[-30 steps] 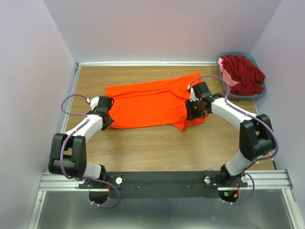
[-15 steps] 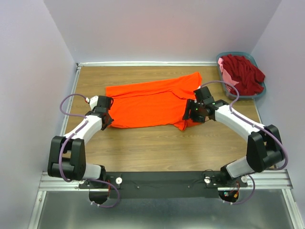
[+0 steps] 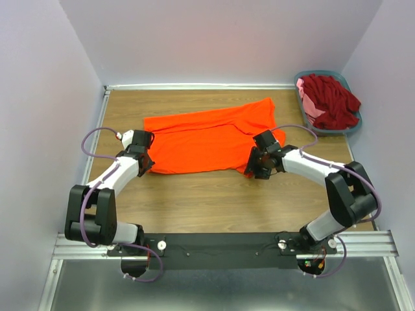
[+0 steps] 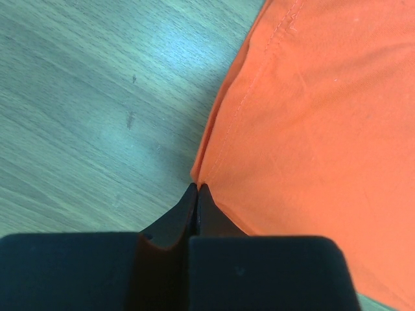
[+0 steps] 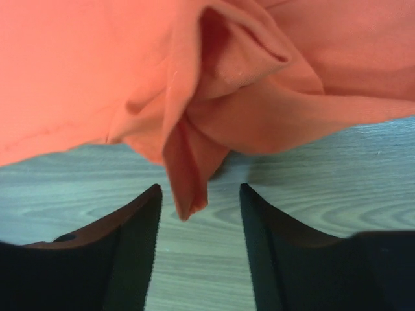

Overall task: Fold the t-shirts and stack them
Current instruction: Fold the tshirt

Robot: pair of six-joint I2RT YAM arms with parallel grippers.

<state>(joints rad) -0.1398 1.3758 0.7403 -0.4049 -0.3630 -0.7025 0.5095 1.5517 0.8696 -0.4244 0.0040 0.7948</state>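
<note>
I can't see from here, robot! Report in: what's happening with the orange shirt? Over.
Left gripper shut on orange t-shirt corner. Right gripper open, bunched fold between fingers. Dark red shirt heaped in basket, well aside.

Wooden table [image 3: 194, 201], orange t-shirt [image 3: 207, 139] spread flat, grey-blue basket [image 3: 311, 73] at far right corner

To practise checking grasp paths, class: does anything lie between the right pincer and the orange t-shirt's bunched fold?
Nothing visible does. The open right pincer faces the orange t-shirt directly; its drooping fold reaches between the fingers, above the wooden table.
</note>
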